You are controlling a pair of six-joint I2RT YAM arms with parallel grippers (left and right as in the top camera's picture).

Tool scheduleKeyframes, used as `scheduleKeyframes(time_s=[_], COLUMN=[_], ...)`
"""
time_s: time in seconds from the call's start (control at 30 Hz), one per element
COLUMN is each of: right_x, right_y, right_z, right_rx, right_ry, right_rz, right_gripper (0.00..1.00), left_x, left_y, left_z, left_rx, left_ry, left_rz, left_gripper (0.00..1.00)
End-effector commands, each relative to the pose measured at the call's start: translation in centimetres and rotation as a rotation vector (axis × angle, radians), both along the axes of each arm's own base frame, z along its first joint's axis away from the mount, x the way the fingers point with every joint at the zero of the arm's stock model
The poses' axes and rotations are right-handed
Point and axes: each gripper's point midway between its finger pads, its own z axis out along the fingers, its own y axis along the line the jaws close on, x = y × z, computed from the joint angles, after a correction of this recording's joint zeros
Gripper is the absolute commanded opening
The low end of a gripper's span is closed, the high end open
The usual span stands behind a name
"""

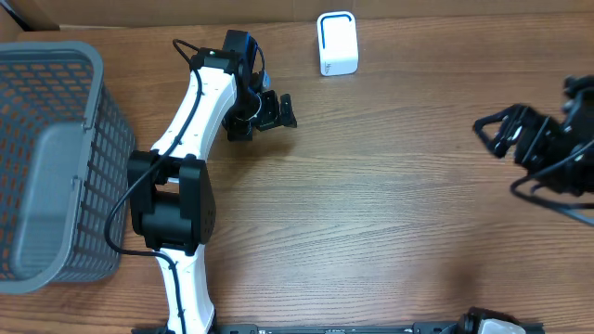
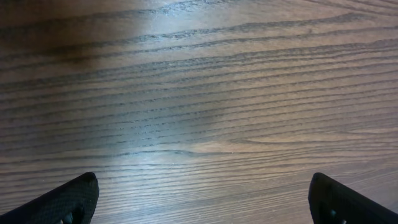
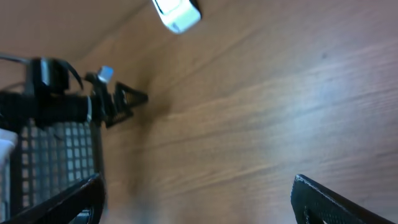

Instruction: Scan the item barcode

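Tabletop (image 1: 371,232) of brown wood grain is seen nearest. At its left edge a grey mesh basket (image 1: 93,111) is set, just beside the white left arm (image 1: 200,102). Further out, the left gripper (image 1: 283,109) is held low over the wood, its fingers (image 2: 74,199) spread wide with nothing between them. At the right edge the right gripper (image 1: 490,139) is also held with fingers apart and empty. Farthest, near the back edge, a white device (image 1: 337,43) with a blue outline is laid, well apart from both grippers; whether it carries the barcode cannot be told.
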Motion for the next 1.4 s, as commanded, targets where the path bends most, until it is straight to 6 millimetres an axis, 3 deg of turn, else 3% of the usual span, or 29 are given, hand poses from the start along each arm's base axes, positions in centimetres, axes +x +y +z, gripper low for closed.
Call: scheduleKeyframes(time_s=[0.0, 0.4, 0.87, 1.37], right_x=[-1.6, -6.2, -9.8, -10.1], right_y=[-0.4, -0.3, 0.4, -0.5], right_z=[-0.6, -0.1, -2.9, -3.3], right_rx=[-0.06, -0.126, -0.092, -0.137], right_ry=[-0.011, -0.116, 0.087, 0.108], right_rz=[-0.02, -0.055, -0.047, -0.073], right_gripper=[0.95, 1.0, 1.0, 1.0], left_x=[-0.1, -0.1, -0.1, -0.1], left_y=[-0.4, -0.4, -0.4, -0.4], left_z=[-0.2, -0.2, -0.2, -0.2], left_rx=[0.01, 0.011, 0.011, 0.011], left_ry=[0.002, 0.002, 0.002, 0.002], left_rz=[-0.005, -0.005, -0.005, -0.005], left_gripper=[1.0, 1.0, 1.0, 1.0])
